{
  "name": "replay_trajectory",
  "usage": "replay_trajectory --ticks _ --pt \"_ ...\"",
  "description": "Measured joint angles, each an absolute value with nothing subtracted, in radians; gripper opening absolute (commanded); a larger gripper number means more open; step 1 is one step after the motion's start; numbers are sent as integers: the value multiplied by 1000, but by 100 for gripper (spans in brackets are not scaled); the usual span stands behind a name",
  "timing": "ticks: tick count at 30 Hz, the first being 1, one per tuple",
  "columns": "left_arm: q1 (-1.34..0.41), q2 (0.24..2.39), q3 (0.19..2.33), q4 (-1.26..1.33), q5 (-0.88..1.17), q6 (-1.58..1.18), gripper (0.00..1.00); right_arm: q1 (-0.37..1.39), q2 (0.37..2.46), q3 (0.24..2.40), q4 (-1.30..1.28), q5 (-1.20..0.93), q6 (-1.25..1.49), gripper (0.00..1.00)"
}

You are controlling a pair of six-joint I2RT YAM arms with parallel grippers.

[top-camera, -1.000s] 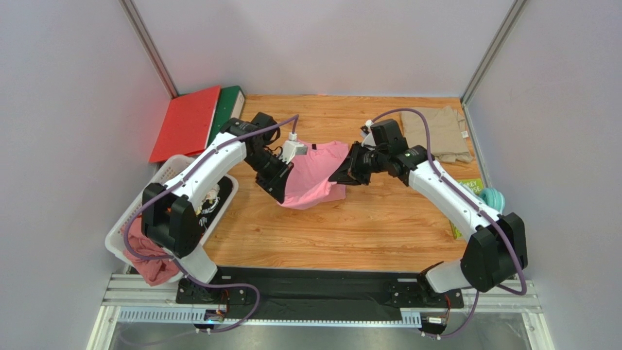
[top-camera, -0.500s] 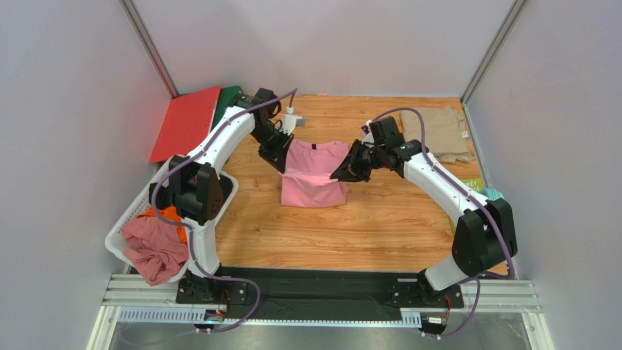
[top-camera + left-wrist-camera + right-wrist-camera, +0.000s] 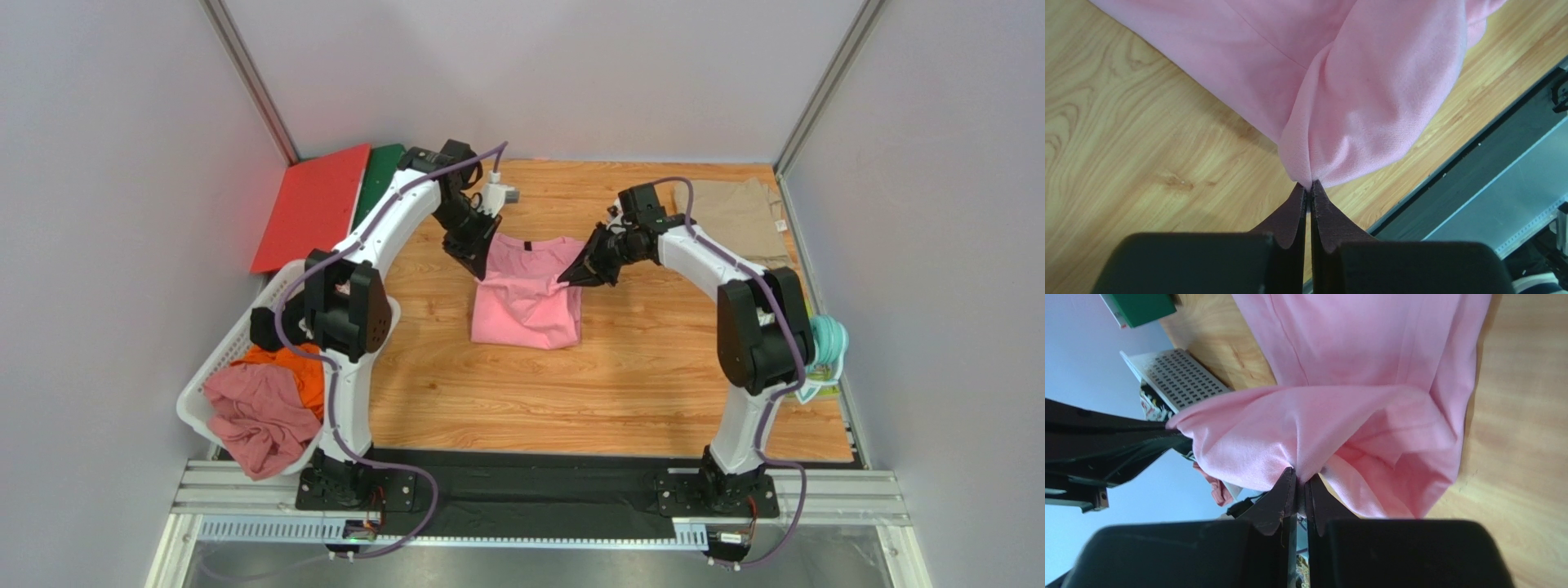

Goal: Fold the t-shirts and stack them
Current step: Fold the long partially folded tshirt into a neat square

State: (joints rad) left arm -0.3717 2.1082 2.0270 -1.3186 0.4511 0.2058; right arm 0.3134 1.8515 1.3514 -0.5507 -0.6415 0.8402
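The pink t-shirt lies mid-desk between the two claws. The left claw is pinched tight on a fold of cloth at the shirt's far left. The right claw is likewise clamped on a bunched fold at its far right. The khaki t-shirt lies in the far right corner, well apart.

Open table nearside of pink t-shirt; basket blocks left.
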Motion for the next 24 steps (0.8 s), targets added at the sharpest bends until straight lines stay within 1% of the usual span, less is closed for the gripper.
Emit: replay_trajectory --ticks 5,10,18,24 --pt "-372 2192 2086 -1317 434 204 4 287 1985 1469 -535 -673 836 6" --pt "-372 2260 2125 -1316 413 204 3 268 2043 1554 -538 -691 830 6" --pt "-371 2347 2220 -1312 372 204 3 244 2051 1604 -541 -709 819 6" --pt "-365 2387 2300 -1309 332 205 3 239 2109 1608 -542 -710 814 6"
